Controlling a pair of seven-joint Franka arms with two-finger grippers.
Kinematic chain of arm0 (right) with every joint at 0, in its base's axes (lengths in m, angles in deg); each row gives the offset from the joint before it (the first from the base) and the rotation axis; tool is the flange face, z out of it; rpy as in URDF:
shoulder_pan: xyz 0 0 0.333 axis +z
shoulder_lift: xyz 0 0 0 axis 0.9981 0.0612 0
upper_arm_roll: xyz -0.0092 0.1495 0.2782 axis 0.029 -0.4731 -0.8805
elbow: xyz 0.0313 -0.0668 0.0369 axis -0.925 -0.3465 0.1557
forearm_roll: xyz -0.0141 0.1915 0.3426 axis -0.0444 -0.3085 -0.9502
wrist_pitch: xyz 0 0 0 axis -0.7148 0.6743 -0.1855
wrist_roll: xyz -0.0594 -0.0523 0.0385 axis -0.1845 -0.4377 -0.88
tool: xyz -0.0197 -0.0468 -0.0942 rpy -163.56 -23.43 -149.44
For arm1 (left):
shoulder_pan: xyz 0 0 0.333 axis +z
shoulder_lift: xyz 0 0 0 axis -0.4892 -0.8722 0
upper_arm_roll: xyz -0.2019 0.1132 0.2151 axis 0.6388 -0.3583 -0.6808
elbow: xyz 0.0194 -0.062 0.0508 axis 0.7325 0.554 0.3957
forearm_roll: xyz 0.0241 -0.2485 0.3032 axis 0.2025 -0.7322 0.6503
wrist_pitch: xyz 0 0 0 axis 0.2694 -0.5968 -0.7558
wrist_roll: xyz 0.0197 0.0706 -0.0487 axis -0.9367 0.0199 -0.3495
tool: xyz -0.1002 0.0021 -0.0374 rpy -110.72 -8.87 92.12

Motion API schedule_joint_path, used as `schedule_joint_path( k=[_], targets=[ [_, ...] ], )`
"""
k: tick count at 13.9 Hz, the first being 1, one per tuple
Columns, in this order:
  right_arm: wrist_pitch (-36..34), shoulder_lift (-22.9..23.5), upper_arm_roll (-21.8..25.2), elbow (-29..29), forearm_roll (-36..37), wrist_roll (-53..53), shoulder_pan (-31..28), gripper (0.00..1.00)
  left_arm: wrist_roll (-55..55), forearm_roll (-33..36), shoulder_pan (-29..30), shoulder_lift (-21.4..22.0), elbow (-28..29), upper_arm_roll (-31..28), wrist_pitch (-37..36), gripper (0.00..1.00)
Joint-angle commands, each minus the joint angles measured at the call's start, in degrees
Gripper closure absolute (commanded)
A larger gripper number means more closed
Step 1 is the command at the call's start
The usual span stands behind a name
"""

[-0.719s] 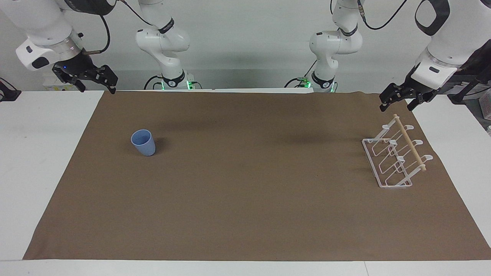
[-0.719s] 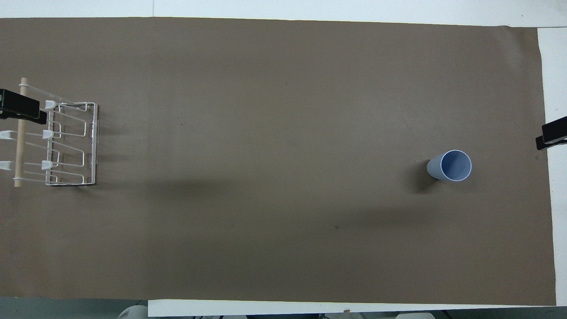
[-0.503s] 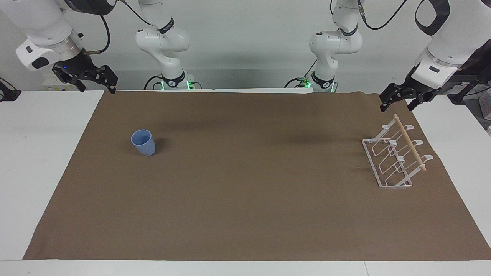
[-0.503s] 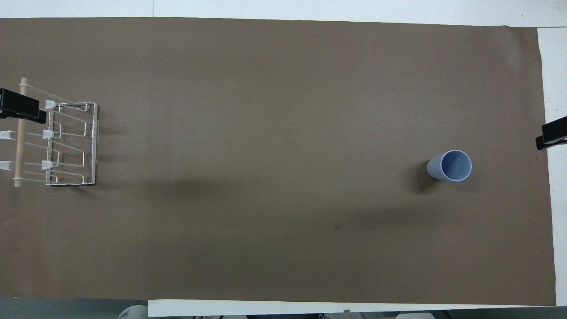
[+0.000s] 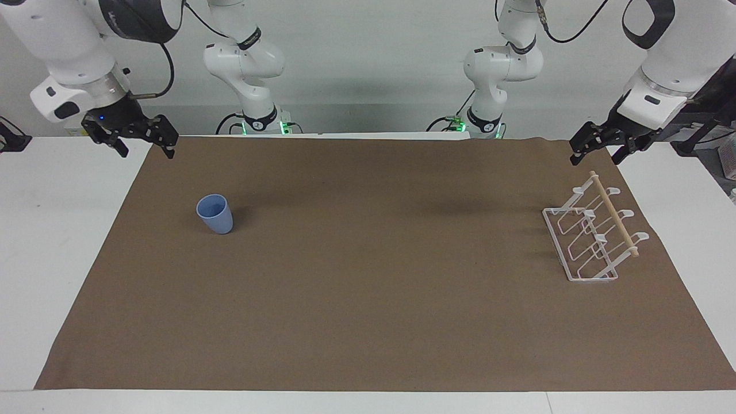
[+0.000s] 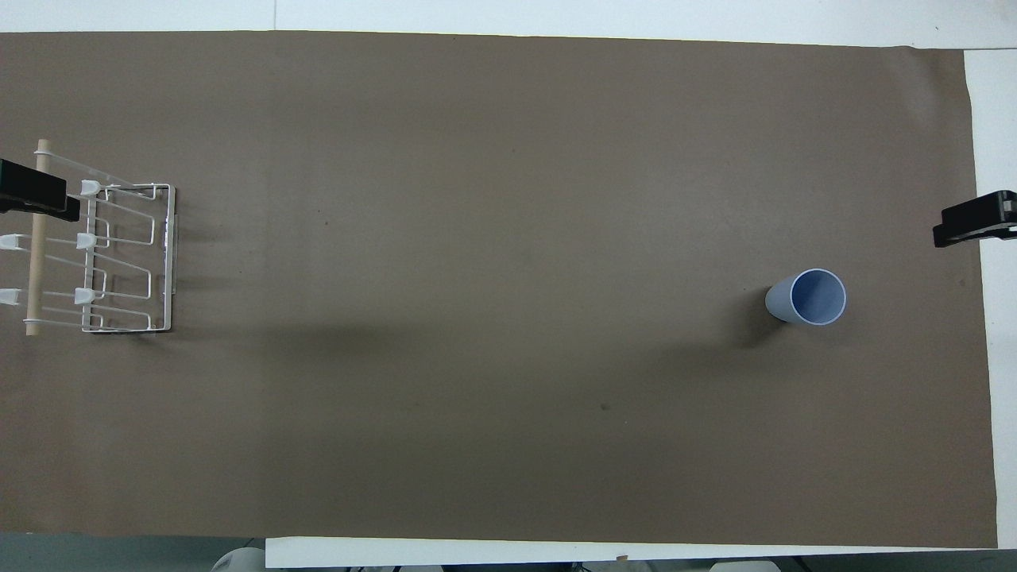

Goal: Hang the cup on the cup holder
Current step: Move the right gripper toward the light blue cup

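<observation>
The light-blue cup (image 5: 215,214) stands upright on the brown mat toward the right arm's end of the table; it also shows in the overhead view (image 6: 806,297). The white wire cup holder (image 5: 614,214) with its wooden dowel stands at the left arm's end, seen from above as well (image 6: 35,254). My right gripper (image 5: 146,150) is open and empty, in the air over the mat's side, apart from the cup; its tip shows in the overhead view (image 6: 973,226). My left gripper (image 5: 595,158) is open and empty, by the holder; its tip also shows from above (image 6: 32,195).
The brown mat (image 5: 368,299) covers most of the white table (image 5: 52,230). Two more white arm sections (image 5: 253,69) (image 5: 494,69) rise at the robots' edge. Nothing else lies on the mat between cup and holder.
My right gripper has come down a little and moved inward over the mat's side; more of it shows from above. The left gripper, cup and holder have barely moved.
</observation>
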Motion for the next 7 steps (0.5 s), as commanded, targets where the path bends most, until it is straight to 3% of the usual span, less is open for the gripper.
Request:
schedule_joint_path(
  k=[1,3,7],
  targets=[
    [9.8,-2.0,0.1,-13.1,-4.2,-5.0,-3.6,0.0,-0.9,1.0,0.2,1.1,0.5,0.5,0.9,0.0],
    [17.8,-1.0,0.1,-19.7,-5.3,-8.1,-3.8,0.0,-0.8,1.0,0.2,1.1,0.5,0.5,1.8,0.0],
    [22.9,4.0,0.1,-23.1,-5.3,-12.0,-3.0,0.05,-0.9,0.9,0.2,1.1,0.4,0.6,2.2,0.0]
  ],
)
